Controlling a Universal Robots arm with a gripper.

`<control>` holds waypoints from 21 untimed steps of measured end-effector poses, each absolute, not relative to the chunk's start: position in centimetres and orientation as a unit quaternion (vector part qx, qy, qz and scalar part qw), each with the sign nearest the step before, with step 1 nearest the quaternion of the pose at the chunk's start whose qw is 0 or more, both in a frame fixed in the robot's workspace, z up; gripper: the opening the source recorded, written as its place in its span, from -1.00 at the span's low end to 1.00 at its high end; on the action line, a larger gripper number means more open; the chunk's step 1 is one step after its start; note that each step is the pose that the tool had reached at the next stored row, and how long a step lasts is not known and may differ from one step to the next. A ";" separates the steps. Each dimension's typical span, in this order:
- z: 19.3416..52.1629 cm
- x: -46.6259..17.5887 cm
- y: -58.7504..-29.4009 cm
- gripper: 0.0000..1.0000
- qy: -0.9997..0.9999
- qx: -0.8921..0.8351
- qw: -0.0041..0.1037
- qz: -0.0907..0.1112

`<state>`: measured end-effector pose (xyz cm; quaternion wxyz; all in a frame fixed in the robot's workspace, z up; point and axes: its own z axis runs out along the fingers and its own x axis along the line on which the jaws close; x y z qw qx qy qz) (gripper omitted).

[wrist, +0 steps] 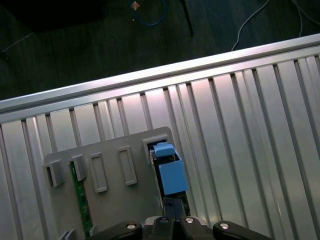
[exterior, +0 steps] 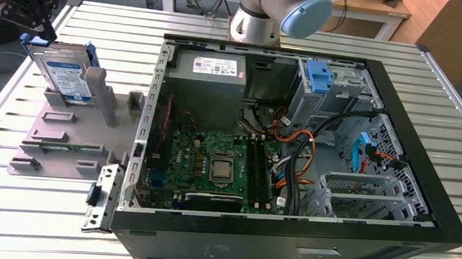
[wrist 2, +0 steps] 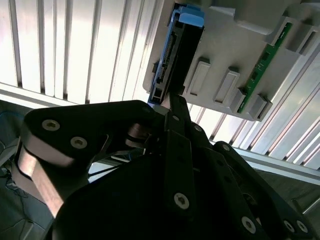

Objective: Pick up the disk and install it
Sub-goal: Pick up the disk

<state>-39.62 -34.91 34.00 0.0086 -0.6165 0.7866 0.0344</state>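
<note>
While the disk (exterior: 64, 74) stood upright on its edge in a slot at the far end of the grey fixture (exterior: 66, 126), on the exterior view's left, the black gripper (exterior: 45, 28) hung just above its upper corner, close to the blue bracket framing it. In the second wrist view the gripper's front end lay right at the end of the disk (wrist 2: 170, 50), though contact could not be made out. The tool was pressed together. The first wrist view looked down on the blue bracket of the disk (wrist: 167, 172) seated in the fixture (wrist: 115, 200), with a thin green circuit strip (wrist: 77, 210) lying in another slot. The fixture rested on a slatted metal table (exterior: 10, 211), just beside an open computer case (exterior: 288, 248) on the exterior view's right. Inside the case lay a grey power supply (exterior: 210, 78), a green motherboard (exterior: 212, 159) and a drive cage with a blue latch (exterior: 321, 81).
</note>
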 end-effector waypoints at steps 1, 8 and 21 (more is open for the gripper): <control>34.0 -39.6 -34.9 -0.79 0.787 -0.617 0.009 0.034; 34.0 -39.3 -34.9 -0.79 0.786 -0.617 0.009 0.034; 34.0 -38.9 -34.9 -0.79 0.786 -0.617 0.009 0.034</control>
